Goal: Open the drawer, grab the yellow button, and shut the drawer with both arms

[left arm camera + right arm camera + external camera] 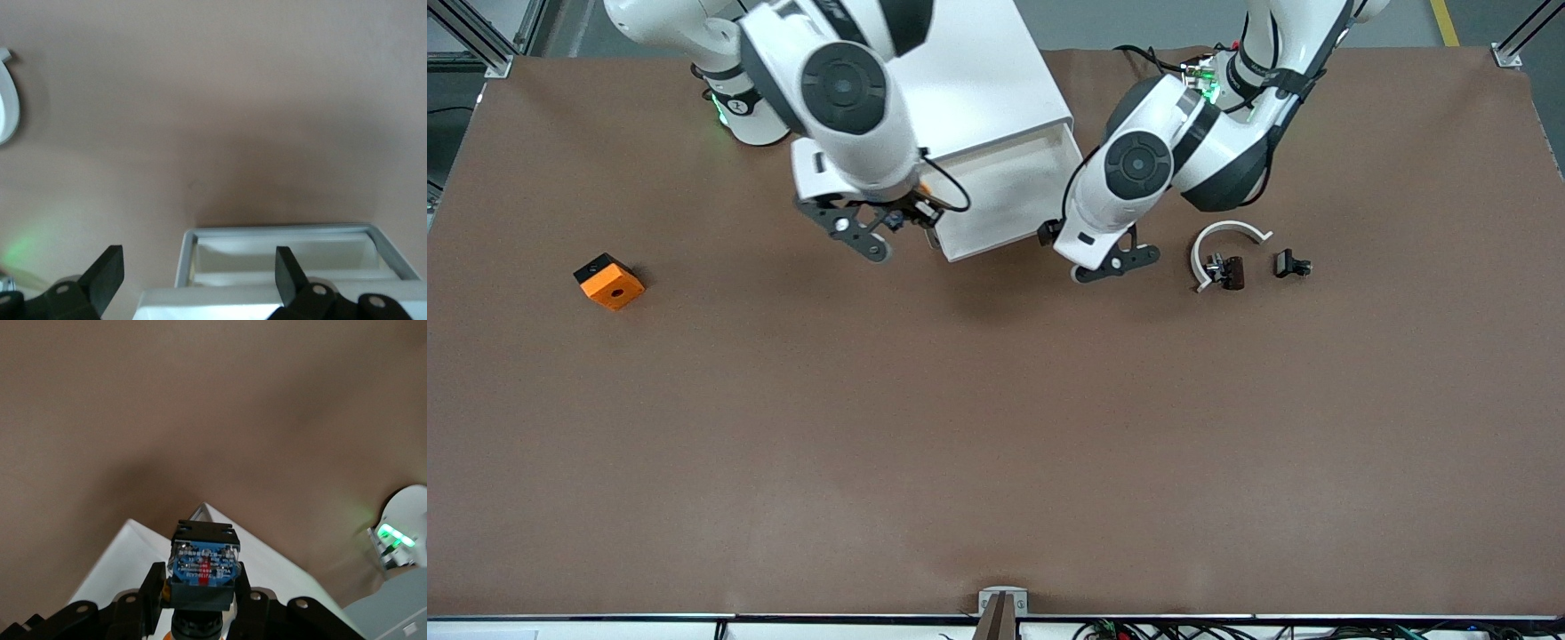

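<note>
Button point(202, 565) sits clamped in the right tool point(892, 220), its black-and-blue body pinched between the two fingers point(152, 593), up in the air over the front corner of the open drawer point(1007, 200) toward the right arm's end of the tabletop point(996, 427). The drawer is pulled out of a white cabinet point(983, 76) that stands at the tabletop edge where the robot bases are, between the two arms.

Left tool point(1116, 263) hangs with its fingers point(107, 273) spread apart and holding nothing, over the bare tabletop just beside the drawer's other front corner; in the left wrist view the drawer's rim and pale inside show between the fingers.

An orange block point(609, 281) with a hole lies well apart, toward the right arm's end of the tabletop. Toward the left arm's end lie a white curved piece point(1221, 236), a dark clip point(1225, 270) touching it, and a second small black clip point(1291, 263) near them.
</note>
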`<state>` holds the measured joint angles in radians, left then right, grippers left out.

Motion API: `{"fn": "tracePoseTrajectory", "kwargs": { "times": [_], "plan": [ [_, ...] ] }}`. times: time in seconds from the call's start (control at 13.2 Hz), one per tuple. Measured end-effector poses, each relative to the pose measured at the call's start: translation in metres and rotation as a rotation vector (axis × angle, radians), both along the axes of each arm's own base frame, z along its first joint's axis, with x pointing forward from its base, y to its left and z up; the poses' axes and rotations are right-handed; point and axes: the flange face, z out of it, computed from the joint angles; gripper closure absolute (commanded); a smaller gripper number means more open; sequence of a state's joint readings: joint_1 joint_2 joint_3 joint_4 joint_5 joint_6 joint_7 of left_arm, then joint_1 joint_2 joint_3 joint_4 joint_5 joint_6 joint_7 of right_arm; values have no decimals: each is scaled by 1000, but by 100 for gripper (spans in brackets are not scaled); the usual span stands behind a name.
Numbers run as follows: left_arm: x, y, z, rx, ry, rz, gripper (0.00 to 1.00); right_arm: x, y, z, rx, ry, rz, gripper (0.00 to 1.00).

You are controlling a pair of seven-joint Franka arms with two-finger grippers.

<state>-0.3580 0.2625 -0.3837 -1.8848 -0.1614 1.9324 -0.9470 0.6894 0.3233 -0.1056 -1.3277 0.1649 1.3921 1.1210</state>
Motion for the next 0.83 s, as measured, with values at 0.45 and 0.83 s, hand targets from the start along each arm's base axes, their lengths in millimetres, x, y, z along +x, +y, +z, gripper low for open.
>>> {"fn": "tracePoseTrajectory", "kwargs": {
  "times": [0.45,0.83],
  "plan": [
    [-77,-55,-7,31,50,-55,0,57,-185,15,106,52,279,81],
    [-111,-74,-9,54,67,-61,0,71,-282,-40,125,22,408,81]
  ]
}}
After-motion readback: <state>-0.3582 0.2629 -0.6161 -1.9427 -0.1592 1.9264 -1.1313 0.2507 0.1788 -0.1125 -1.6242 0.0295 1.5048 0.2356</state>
